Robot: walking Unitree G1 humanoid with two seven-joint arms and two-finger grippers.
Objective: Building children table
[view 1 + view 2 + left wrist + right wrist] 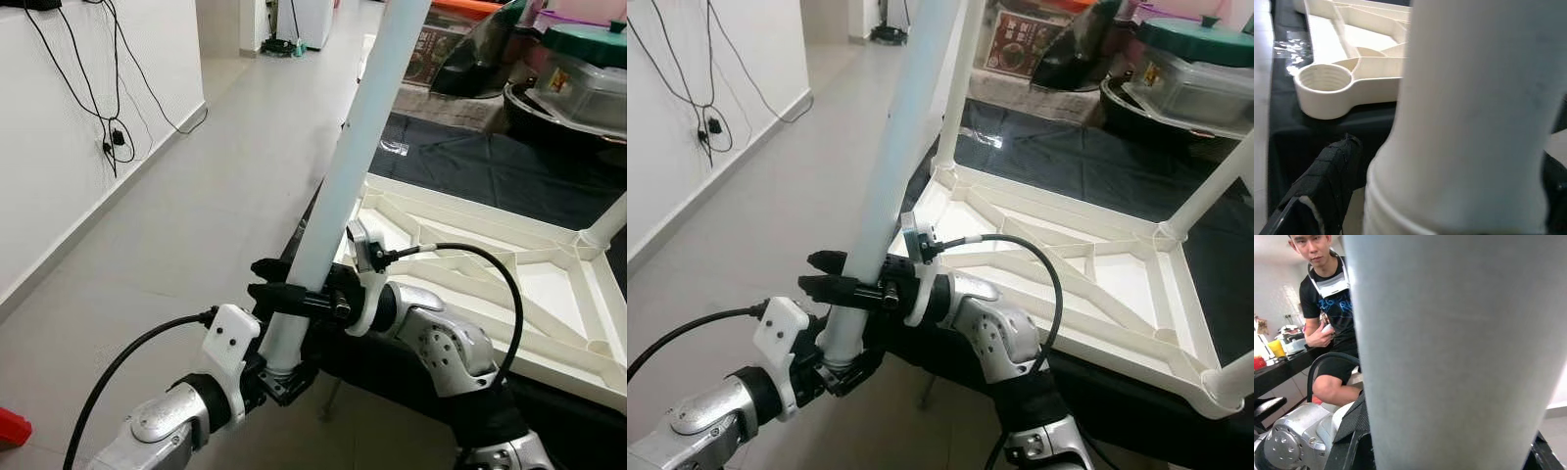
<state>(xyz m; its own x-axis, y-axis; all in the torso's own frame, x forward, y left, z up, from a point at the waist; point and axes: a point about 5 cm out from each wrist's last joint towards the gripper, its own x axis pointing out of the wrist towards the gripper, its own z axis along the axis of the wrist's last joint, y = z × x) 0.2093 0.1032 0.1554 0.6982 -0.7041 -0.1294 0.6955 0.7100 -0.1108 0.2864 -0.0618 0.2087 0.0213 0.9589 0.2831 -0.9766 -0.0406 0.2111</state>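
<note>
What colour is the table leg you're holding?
White table leg, clearest in the left eye view.

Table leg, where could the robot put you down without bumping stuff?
The grey floor between the white wall and upturned tabletop is bare. Past the tabletop it's crowded with containers. Only the right pincer grips the table leg; the left is open around it.

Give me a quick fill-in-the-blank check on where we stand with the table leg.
1. The right gripper is closed on one white ____, above the open left gripper.
2. The tabletop lies ____ on the black cloth, ribs showing.
3. The threaded corner socket nearest the held piece is ____.

Missing words: leg; upside down; empty
</note>
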